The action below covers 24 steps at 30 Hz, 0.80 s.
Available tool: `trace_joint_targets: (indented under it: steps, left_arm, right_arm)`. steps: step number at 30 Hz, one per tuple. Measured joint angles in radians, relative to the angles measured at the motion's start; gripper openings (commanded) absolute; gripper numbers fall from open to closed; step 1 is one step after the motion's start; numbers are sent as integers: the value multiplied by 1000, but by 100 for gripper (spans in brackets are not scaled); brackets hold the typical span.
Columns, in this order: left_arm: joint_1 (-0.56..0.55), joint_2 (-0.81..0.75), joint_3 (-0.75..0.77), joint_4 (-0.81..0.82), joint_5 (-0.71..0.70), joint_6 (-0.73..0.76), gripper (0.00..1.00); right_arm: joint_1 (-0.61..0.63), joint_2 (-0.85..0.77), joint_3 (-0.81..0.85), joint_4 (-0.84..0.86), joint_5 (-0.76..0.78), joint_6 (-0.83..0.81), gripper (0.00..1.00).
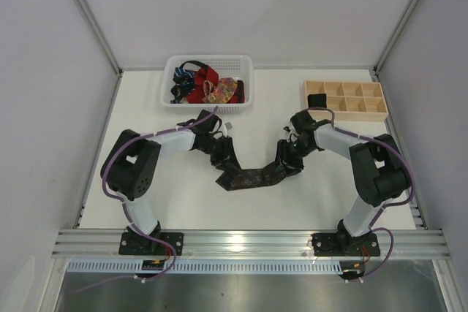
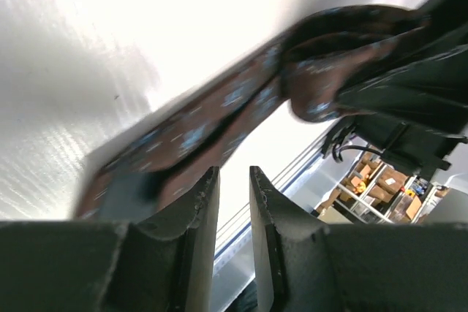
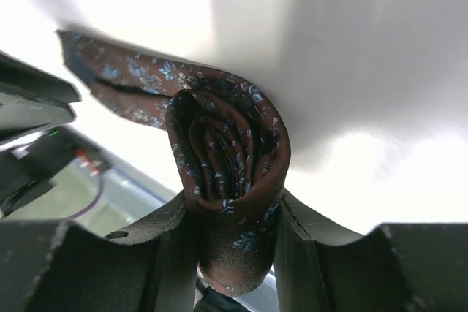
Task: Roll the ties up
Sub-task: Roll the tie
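**Position of the work.** The dark tie [image 1: 252, 178] lies on the bench [image 1: 183, 202] between the two arms, well clear of the basket [image 1: 208, 58] holding the other ties [image 1: 201, 85] and of the compartment tray [image 1: 344, 116]. Its long axis runs roughly left to right and sags toward the near edge at mid-length.

**Finger state.** The right fingers [image 3: 296, 246] are closed on the roll [image 3: 230, 166], one pad against each side. The left fingers [image 2: 197, 217] stand narrowly apart, and nothing is visible in the gap between them. The flat end of the tie passes beside and behind one finger. Whether that end is pinned to the bench cannot be told.

**Governing relation.** The unrolled length leads from the roll toward the left arm. Judged from this, any further winding must travel along the long axis toward the left fingers. The right arm is on the roll and the left arm is nearest the free end.

**View differences.**
- Right wrist view: the only one to show the spiral layers end-on, wound fairly tight.
- Left wrist view: shows the flat strip rising to the roll, blurred.
- Top view: shows the whole span and both arms, but no coil detail
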Motion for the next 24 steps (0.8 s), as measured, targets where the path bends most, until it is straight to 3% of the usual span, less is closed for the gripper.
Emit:
trace_joint_targets:
  steps: [11,24]
  left_arm:
    - [0,-21,-92,68,1,5,28]
    - [-2,-206,-210,75,46,14,29]
  right_arm:
    - [46,-18,158,-387,387,-11,8]
    - [321,218,447,-656,872,156,10]
